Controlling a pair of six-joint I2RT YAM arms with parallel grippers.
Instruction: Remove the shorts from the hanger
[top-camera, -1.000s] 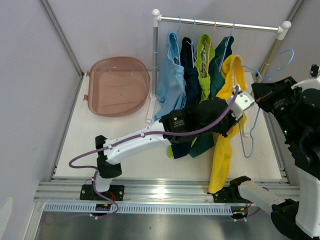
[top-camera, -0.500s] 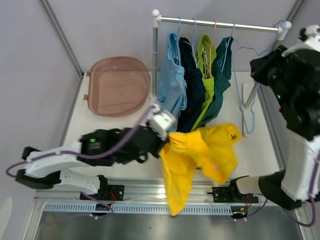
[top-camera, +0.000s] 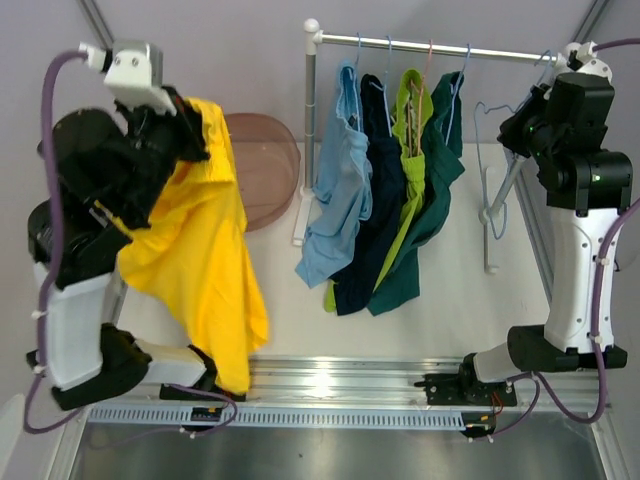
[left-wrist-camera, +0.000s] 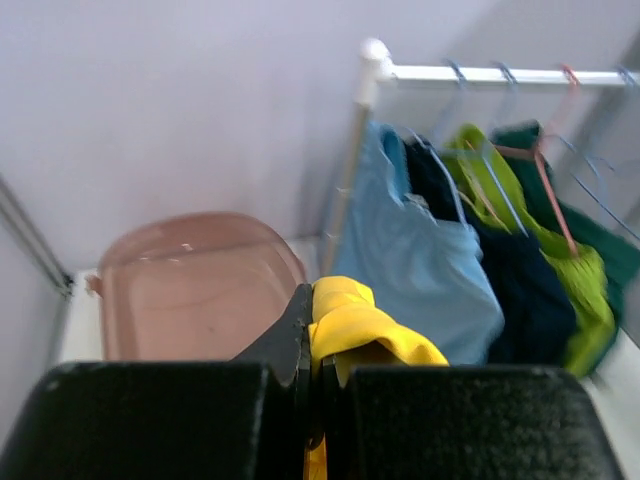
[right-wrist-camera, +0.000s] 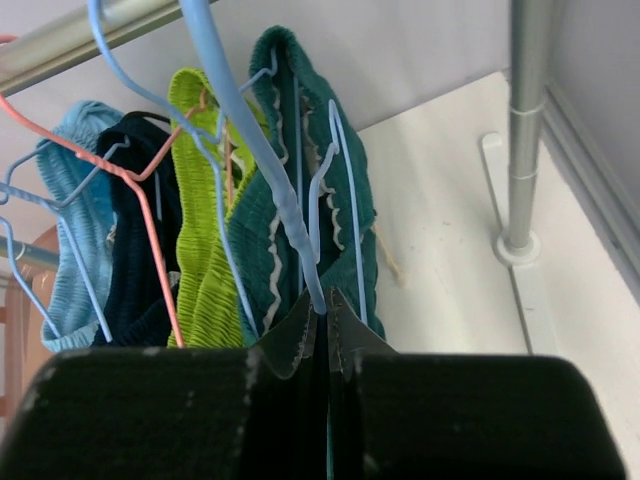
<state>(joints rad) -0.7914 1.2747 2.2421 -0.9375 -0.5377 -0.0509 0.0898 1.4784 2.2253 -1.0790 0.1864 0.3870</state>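
Observation:
My left gripper (top-camera: 192, 118) is raised high at the far left, shut on a fold of the bright yellow shorts (top-camera: 195, 260), which hang free below it, off any hanger. In the left wrist view the yellow cloth (left-wrist-camera: 360, 325) bulges out between the shut fingers of that gripper (left-wrist-camera: 318, 302). Light blue (top-camera: 340, 190), navy (top-camera: 378, 200), lime green (top-camera: 410, 150) and dark teal (top-camera: 437, 190) shorts still hang on hangers from the rail (top-camera: 440, 47). My right gripper (right-wrist-camera: 326, 300) is shut on the wire of a bare light blue hanger (right-wrist-camera: 264, 160) near the rail's right end.
A pink translucent tub (top-camera: 272, 160) sits at the back left of the table, partly hidden behind the yellow shorts. The rack's white post (top-camera: 309, 130) and foot stand beside it. Its right post (right-wrist-camera: 525, 130) rises close to my right gripper.
The left arm swung from beside the hanging clothes up to the far left, carrying the yellow shorts. The right arm moved the empty hanger up by the rail's right end.

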